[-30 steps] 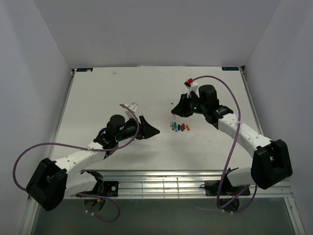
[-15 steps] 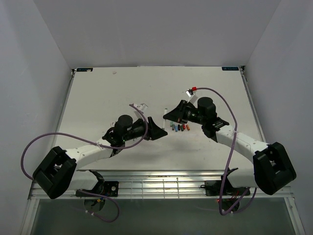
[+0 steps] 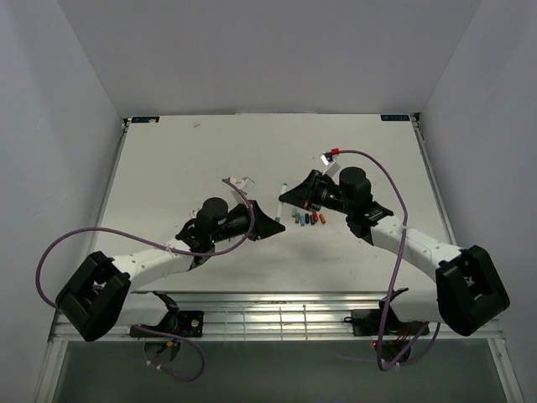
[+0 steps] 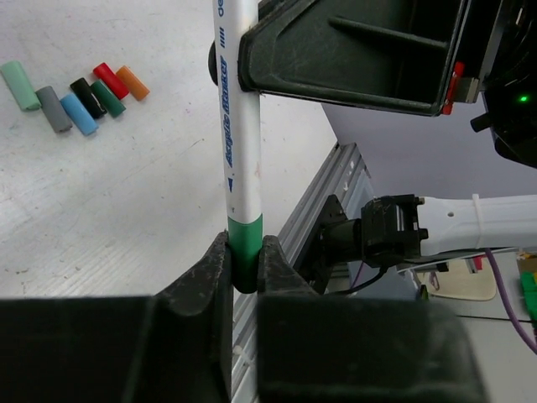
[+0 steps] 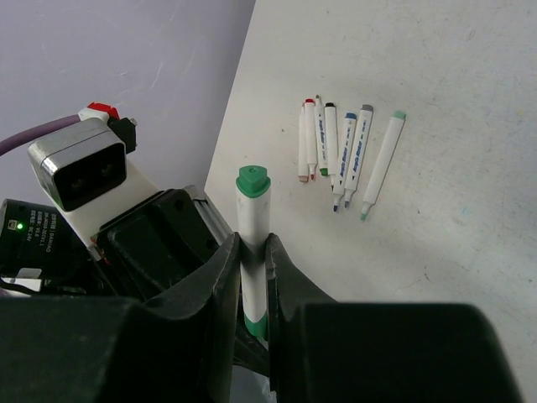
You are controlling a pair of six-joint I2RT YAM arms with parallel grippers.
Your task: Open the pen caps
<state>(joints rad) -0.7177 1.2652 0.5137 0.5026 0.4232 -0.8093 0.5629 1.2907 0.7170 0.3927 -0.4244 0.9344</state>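
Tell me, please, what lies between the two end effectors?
A white pen barrel spans the gap, shown in the left wrist view: the left end effector pinches its green cap, the right end effector grips the barrel.

Mid-desk, the left gripper [image 4: 243, 269] sits nearer the front edge, with the right gripper [image 5: 252, 252] just behind it. A pen [image 4: 239, 126] spans between them, its pen cap [image 4: 245, 243] in the left jaws. A row of loose caps [image 3: 308, 219] lies on the desk [image 3: 168, 159] just right of the left gripper. Several loose pens [image 5: 332, 138] lie side by side near a desk edge.
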